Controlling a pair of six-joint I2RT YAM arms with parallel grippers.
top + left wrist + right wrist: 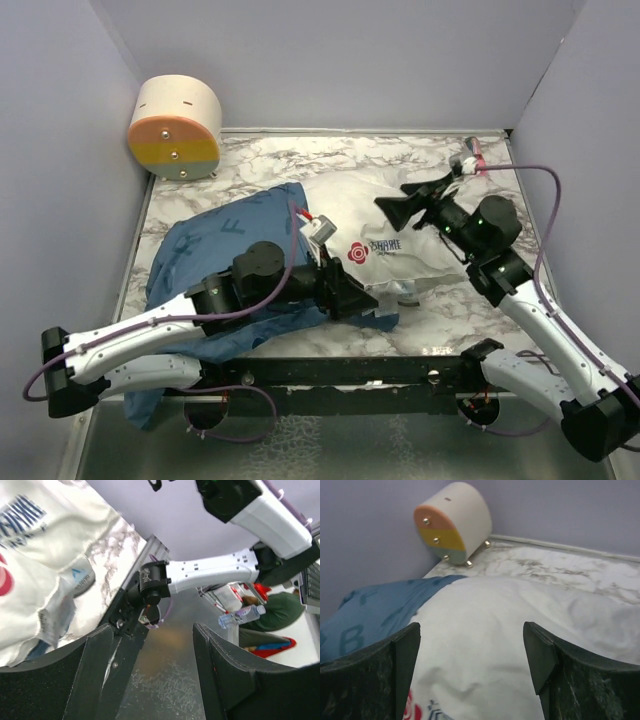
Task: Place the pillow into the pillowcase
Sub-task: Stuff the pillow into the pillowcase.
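My left fingers (pixel 345 290) stand wide apart and hold nothing. They hover high over the near edge of the pillow (pixel 420 240), where a fold of the pillowcase (pixel 200 255) shows from under it. In the left wrist view the two fingers (pixel 95 675) frame only the edge of the surface (pixel 125 545) and the metal floor beyond it; the pillow (pixel 35 575) lies up and to the left of them, outside the gap.

My right fingers (pixel 395 208) are spread wide too, gripping nothing, and hover over the far part of the pillow. From the right wrist camera the fingers (pixel 375 680) straddle the white cloth (pixel 485 630), which fills the space under and between them; I cannot tell whether they touch it.

The pillow rests in the middle of the marble surface (pixel 280 170), its printed label facing up. Its left end meets the blue pillowcase (pixel 375 615), which lies crumpled to the left; I cannot tell how far the pillow goes inside.

The left arm (pixel 130 345) reaches high and nearly flat from the near left corner towards the centre. The right arm (pixel 545 320) rises from the near right, bends at the elbow and points its wrist left and away. A round container (pixel 175 128) with an orange, yellow and teal face stands in the far left corner.
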